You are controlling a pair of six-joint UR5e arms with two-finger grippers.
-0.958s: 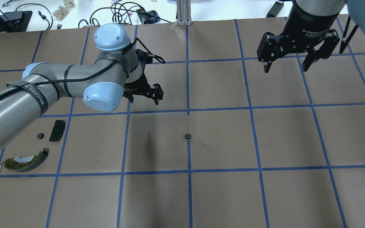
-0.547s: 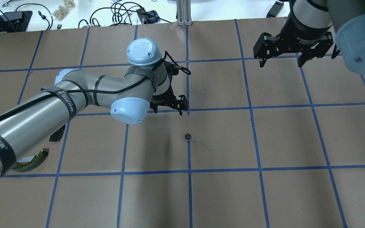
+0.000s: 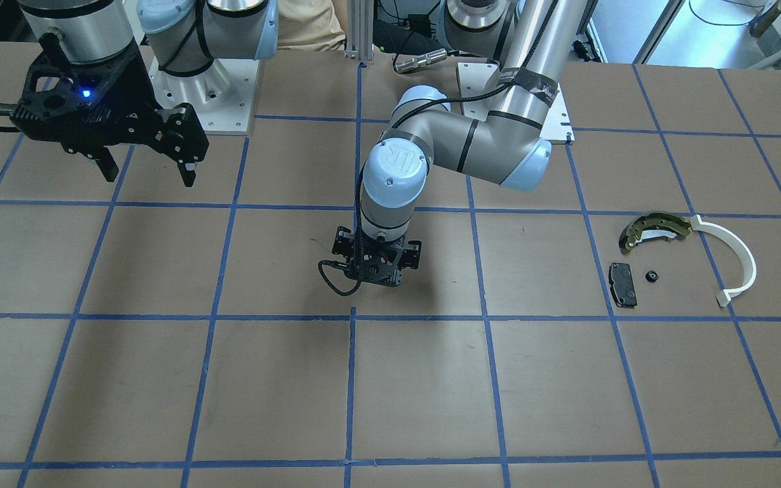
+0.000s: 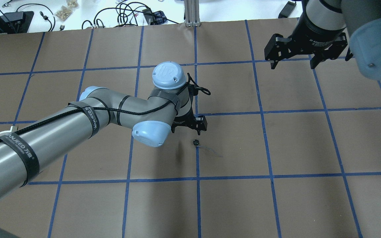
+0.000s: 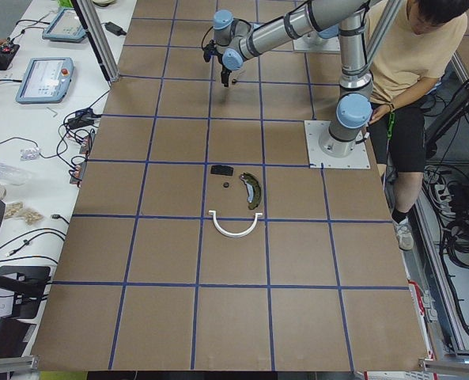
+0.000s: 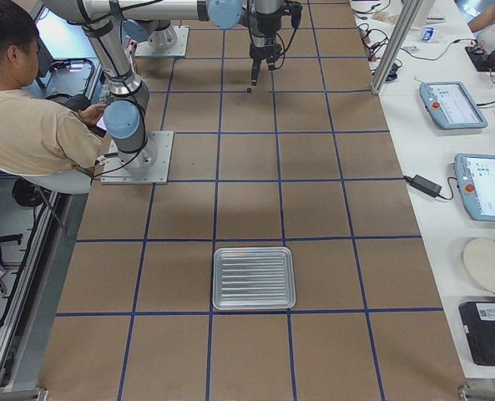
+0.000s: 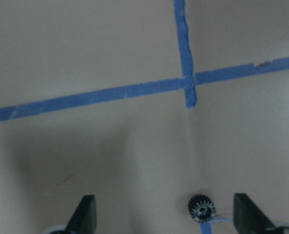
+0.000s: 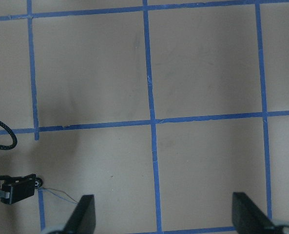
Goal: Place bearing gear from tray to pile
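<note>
The bearing gear (image 4: 195, 142) is small, black and toothed, and lies on the brown table near a tape crossing. My left gripper (image 4: 190, 127) is open and empty, hovering right by it. In the left wrist view the gear (image 7: 201, 210) sits between the fingers, close to the right one (image 7: 249, 217). My right gripper (image 4: 292, 64) is open and empty, high at the far right. The pile shows in the front view: a brake shoe (image 3: 655, 227), a white arc (image 3: 736, 261), a black pad (image 3: 622, 285) and a second small gear (image 3: 651, 276). The left arm hides the pile in the overhead view.
A ribbed silver tray (image 6: 254, 278) lies on the table's right part with nothing in it. An operator (image 6: 30, 117) sits behind the robot bases. Cables and tablets lie on the white benches beyond the table's edges.
My left arm has swung right and forward from near the pile until its open gripper is at the gear. The right gripper shifted slightly early on, then stayed still.
</note>
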